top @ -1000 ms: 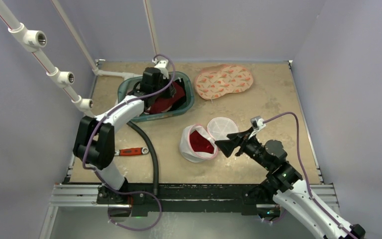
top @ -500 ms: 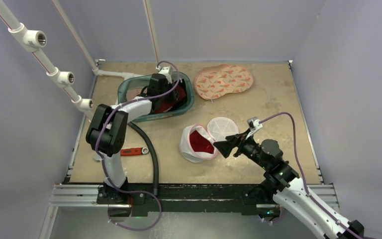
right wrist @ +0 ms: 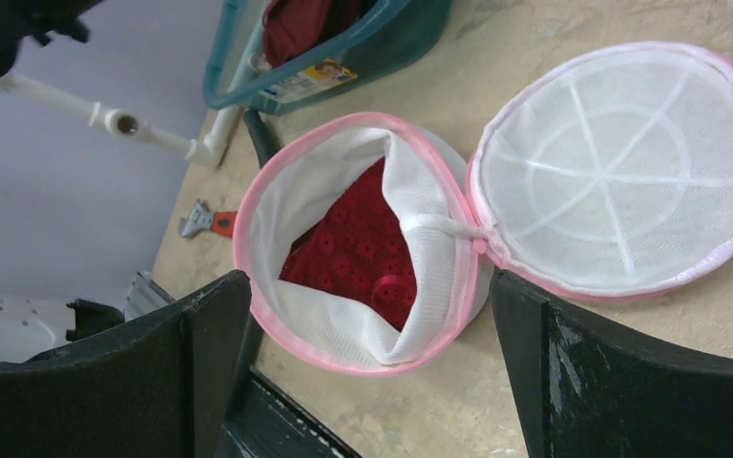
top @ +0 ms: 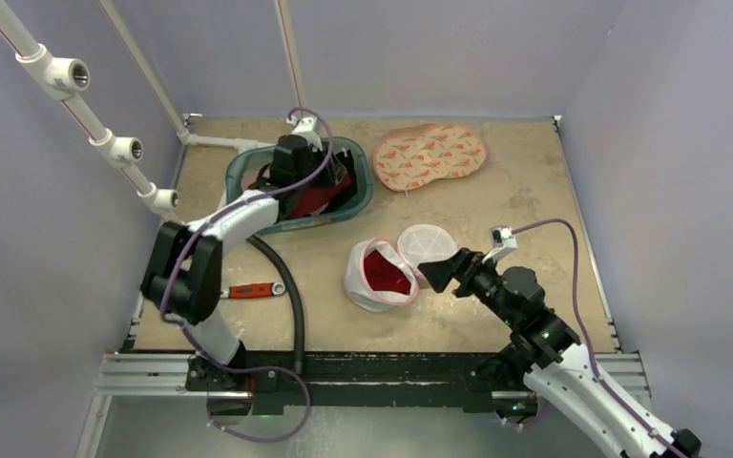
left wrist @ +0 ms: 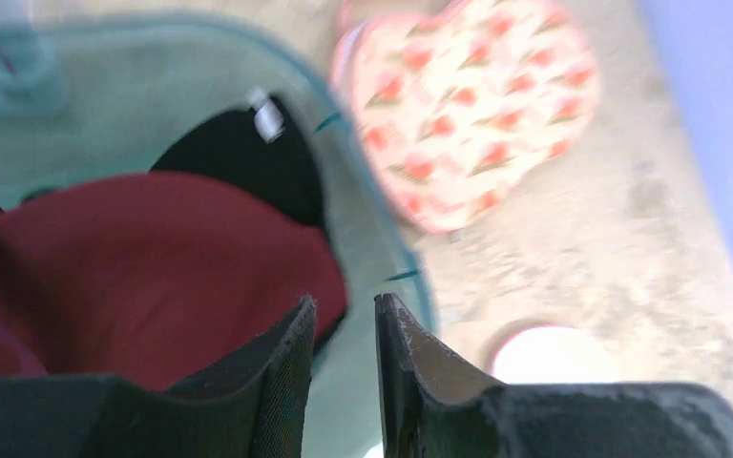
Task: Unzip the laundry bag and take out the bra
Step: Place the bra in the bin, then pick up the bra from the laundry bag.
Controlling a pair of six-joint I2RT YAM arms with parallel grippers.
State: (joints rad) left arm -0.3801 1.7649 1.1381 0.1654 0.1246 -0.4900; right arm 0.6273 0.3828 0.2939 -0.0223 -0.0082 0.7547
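Observation:
The laundry bag point(top: 361, 277) lies unzipped mid-table: white mesh with a pink rim, its round lid point(top: 427, 243) flipped open to the right. The red bra point(top: 387, 274) sits inside it, also seen in the right wrist view as the bra point(right wrist: 358, 250) within the bag point(right wrist: 315, 315), beside the lid point(right wrist: 620, 172). My right gripper point(top: 439, 270) hovers just right of the bag, wide open and empty point(right wrist: 367, 281). My left gripper point(top: 305, 176) hangs over the teal basket point(top: 248, 167), jaws slightly apart with nothing between them point(left wrist: 344, 305).
The basket point(left wrist: 382, 239) holds a dark red garment point(left wrist: 153, 258) and a black one point(left wrist: 239, 157). A strawberry-print pad point(top: 429, 155) lies at the back. A red-handled wrench point(top: 253, 290) and a black hose point(top: 282, 277) lie front left. A white pipe point(top: 219, 143) runs behind the basket.
My left gripper swung right and back over the basket, and its jaws parted a little. My right gripper drew back slightly from the bag and opened a bit wider.

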